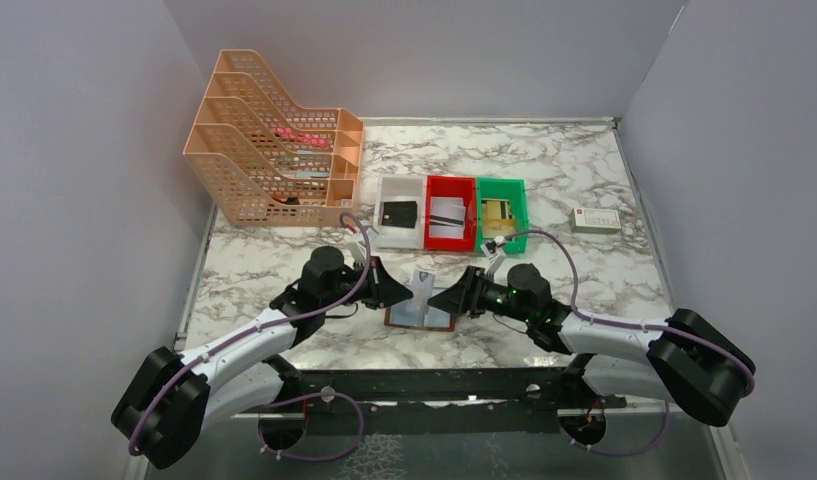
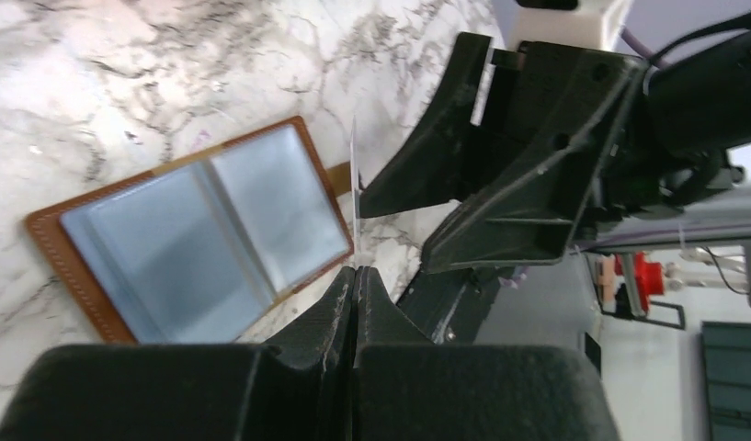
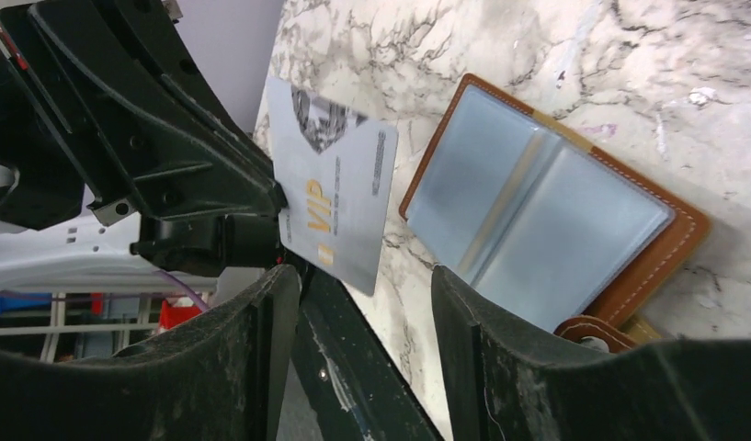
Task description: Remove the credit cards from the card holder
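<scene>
Nearest, the card holder (image 3: 546, 216) lies open on the table (image 1: 584, 180), its sleeves seemingly empty. Just above it, the left jaws clamp one edge of a grey credit card (image 3: 339, 207), and the right jaws stand apart just short of it. It looks light, stiff and slick, so pinch its flat faces near an edge. Beyond the holder, bins (image 1: 450, 181) hold more cards.

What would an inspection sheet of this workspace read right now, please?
Surface: marble-pattern table, flat.
Job's things: card holder lies open on the table, visible sleeves look empty; grey VIP card out, held on edge near it; more cards in white bin, red bin, green bin.
Clutter: orange file rack, small white box, both far from the holder.
Grippers: left gripper shut on the VIP card; right gripper open, facing the card.
Cables: purple cables along both arms, none on the holder.
Surroundings: plain walls on three sides.
</scene>
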Motion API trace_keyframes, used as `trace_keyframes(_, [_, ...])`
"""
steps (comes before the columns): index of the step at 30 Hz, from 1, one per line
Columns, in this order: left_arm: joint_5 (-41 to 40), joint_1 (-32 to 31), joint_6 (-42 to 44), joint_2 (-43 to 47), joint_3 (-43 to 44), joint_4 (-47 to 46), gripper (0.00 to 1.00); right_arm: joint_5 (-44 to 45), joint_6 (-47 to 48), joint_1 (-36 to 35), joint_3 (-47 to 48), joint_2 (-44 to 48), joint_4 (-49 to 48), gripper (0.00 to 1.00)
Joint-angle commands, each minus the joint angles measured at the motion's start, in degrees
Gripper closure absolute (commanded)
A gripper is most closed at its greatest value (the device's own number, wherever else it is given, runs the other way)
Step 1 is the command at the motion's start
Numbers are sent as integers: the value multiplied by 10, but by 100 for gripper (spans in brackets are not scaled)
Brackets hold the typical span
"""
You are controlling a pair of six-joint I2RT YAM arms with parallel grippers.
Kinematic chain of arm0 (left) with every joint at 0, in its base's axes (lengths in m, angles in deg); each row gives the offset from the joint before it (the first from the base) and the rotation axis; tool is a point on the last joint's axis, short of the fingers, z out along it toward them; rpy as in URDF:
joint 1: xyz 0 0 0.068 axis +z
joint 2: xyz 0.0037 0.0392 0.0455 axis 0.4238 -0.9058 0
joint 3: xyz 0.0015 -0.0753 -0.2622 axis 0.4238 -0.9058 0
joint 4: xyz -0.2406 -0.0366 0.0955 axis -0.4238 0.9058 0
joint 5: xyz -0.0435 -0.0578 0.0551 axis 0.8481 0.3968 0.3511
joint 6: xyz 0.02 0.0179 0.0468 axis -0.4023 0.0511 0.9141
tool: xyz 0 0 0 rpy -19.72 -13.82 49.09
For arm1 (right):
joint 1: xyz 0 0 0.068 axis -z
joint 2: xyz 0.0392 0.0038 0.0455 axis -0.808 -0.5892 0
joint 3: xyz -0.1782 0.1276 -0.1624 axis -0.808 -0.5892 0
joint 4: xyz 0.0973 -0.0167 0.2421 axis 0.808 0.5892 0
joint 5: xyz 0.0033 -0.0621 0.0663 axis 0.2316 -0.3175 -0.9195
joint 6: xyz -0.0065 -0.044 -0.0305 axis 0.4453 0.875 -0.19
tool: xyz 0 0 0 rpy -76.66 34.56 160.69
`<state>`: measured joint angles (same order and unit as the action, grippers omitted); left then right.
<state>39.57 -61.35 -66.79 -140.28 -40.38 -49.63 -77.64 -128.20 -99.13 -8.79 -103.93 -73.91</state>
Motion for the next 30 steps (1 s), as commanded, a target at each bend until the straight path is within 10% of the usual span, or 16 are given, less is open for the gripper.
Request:
trace_keyframes(1, [80,3,-36,0,-22,-89,100,-40,-30,5,9,-22,-83,42])
trace_keyframes(25, [102,3,-95,31,-58,-164,100,-67,-62,8,-42,4,-198,98])
trace_keyframes(30, [83,4,-101,39,-64,-163,58,-52,-61,8,-51,36,-166,99])
